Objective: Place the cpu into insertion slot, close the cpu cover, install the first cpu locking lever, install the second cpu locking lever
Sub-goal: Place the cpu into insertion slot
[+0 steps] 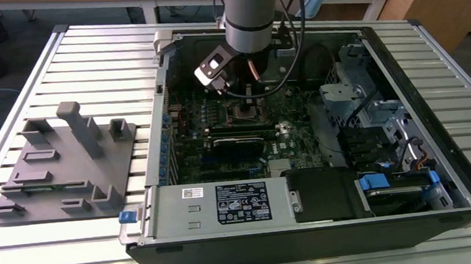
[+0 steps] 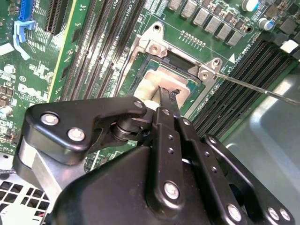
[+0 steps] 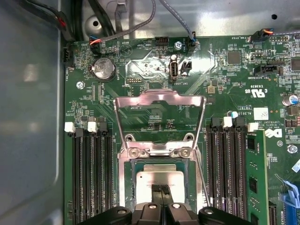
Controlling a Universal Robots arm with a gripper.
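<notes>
While cpu cover (image 3: 160, 97) stands open — closed pincer (image 3: 161, 190) on cpu (image 3: 159, 177).

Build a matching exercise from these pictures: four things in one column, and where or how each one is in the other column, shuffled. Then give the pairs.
1. chip
2. cover
3. gripper
4. grey tray

A. swung open, off the socket
B. on the table beside the computer case
C. lying in the socket
D. right over the chip

Pairs: 1-C, 2-A, 3-D, 4-B
</notes>
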